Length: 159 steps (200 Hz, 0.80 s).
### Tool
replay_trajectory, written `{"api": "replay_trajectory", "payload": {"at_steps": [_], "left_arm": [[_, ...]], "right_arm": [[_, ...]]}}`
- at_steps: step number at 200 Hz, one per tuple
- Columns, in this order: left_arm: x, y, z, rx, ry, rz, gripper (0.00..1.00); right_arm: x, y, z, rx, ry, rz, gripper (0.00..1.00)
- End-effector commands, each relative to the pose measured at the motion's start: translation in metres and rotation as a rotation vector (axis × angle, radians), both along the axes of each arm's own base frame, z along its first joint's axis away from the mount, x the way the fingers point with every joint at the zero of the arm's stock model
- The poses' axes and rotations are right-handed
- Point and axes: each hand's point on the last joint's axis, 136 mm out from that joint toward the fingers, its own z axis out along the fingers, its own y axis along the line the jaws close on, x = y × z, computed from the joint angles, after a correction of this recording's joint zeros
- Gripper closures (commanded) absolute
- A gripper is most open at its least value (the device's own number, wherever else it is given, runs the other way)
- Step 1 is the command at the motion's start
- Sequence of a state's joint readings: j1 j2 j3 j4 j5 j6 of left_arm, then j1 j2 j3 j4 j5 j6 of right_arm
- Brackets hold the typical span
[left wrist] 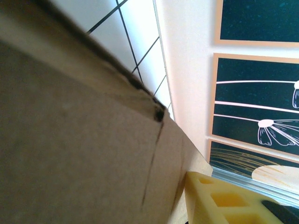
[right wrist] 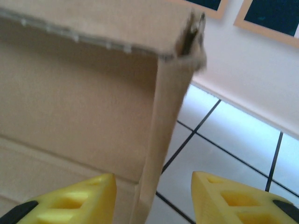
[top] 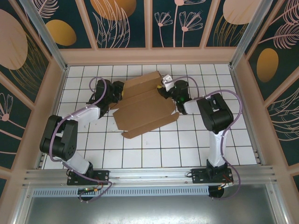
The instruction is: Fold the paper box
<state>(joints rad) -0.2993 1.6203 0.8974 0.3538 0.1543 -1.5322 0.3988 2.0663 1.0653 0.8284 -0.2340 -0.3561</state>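
Note:
The paper box (top: 145, 106) is a brown cardboard sheet, partly folded, lying slantwise on the tiled table with its far flaps raised. My left gripper (top: 120, 93) is at the sheet's left far edge. In the left wrist view the cardboard (left wrist: 79, 140) lies against the inner side of one yellow finger (left wrist: 219, 200) and hides the other finger. My right gripper (top: 163, 87) is at the right far corner. It stands open, its two yellow fingertips wide apart on either side of an upright cardboard wall edge (right wrist: 168, 121) and clear of it.
White tiles (top: 187, 140) stretch around the sheet to the near and right sides. Beige walls (top: 149, 56) with dark patterned panels close the table in at the back and sides. The arm bases sit on the rail (top: 149, 175) at the near edge.

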Motion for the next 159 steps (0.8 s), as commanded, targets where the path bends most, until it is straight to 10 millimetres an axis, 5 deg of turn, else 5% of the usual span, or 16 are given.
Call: {"api": "replay_trajectory", "payload": {"at_steps": [1,55,98,159], "left_arm": [[-0.008,-0.002,-0.027,0.007,0.113,-0.015,0.6],[-0.007,-0.006,-0.021,-0.003,0.112,-0.036,0.62],[-0.021,-0.003,-0.014,-0.012,0.11,-0.038,0.62],[-0.055,-0.005,-0.007,0.008,0.106,-0.065,0.61]], "right_arm": [[0.009,0.008,-0.008,-0.016,0.032,0.02,0.59],[0.009,0.012,-0.019,-0.064,0.081,0.023,0.93],[-0.01,0.003,-0.016,-0.055,0.101,-0.057,1.0],[-0.065,-0.013,-0.018,-0.048,0.122,-0.207,1.0]]}}
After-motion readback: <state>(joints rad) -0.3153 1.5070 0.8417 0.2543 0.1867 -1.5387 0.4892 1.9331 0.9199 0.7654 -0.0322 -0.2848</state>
